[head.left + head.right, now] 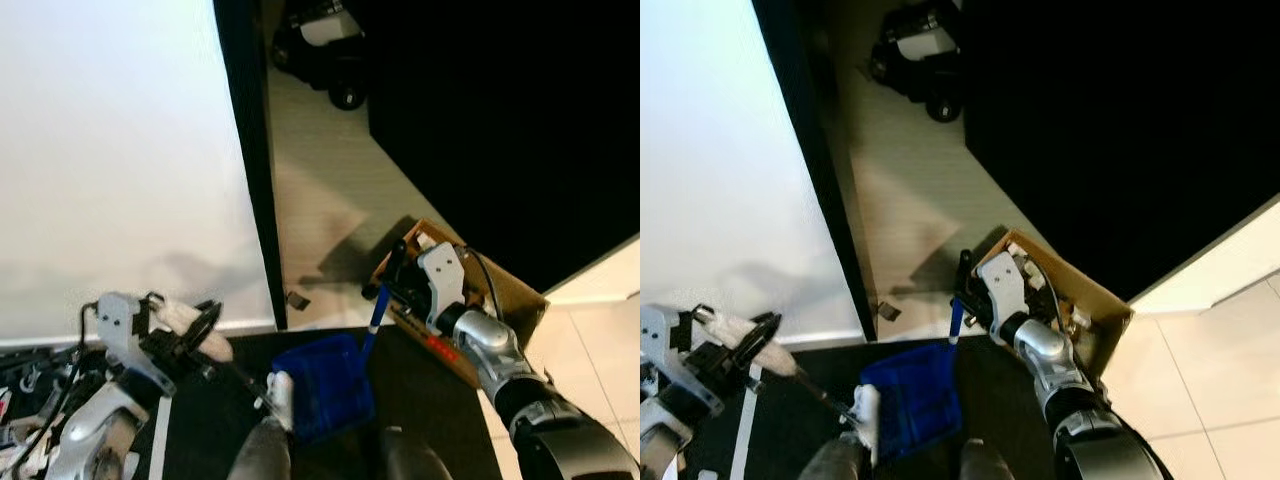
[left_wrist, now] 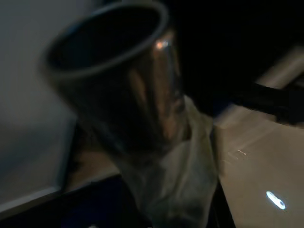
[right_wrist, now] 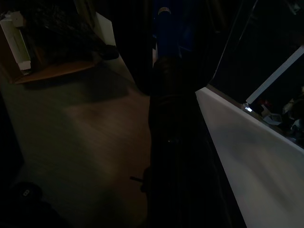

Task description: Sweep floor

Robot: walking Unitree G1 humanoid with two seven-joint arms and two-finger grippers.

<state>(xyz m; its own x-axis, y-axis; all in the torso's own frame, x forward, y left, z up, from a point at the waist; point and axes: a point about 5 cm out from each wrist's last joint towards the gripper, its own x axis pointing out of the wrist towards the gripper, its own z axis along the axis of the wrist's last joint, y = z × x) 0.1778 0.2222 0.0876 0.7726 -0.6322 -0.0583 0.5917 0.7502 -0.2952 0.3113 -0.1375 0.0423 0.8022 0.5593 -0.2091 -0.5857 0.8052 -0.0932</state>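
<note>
A blue dustpan (image 1: 325, 388) hangs low in front of me over a dark mat. Its thin blue handle (image 1: 372, 322) rises to my right gripper (image 1: 393, 283), which is shut on it. At the lower left, my left gripper (image 1: 203, 332) is shut on a white-wrapped broom handle (image 1: 190, 322). A thin black rod runs from there to a white piece (image 1: 281, 396) at the dustpan's left edge. In the left wrist view a shiny metal tube (image 2: 142, 95) with whitish wrapping appears blurred. A small dark scrap (image 1: 297, 299) lies on the pale floor.
A black door frame (image 1: 255, 170) stands upright beside a white wall (image 1: 110, 150). An open cardboard box (image 1: 505, 300) sits behind my right arm. A black wheeled object (image 1: 325, 50) stands at the far end of the floor strip. A large black panel (image 1: 500, 120) is on the right.
</note>
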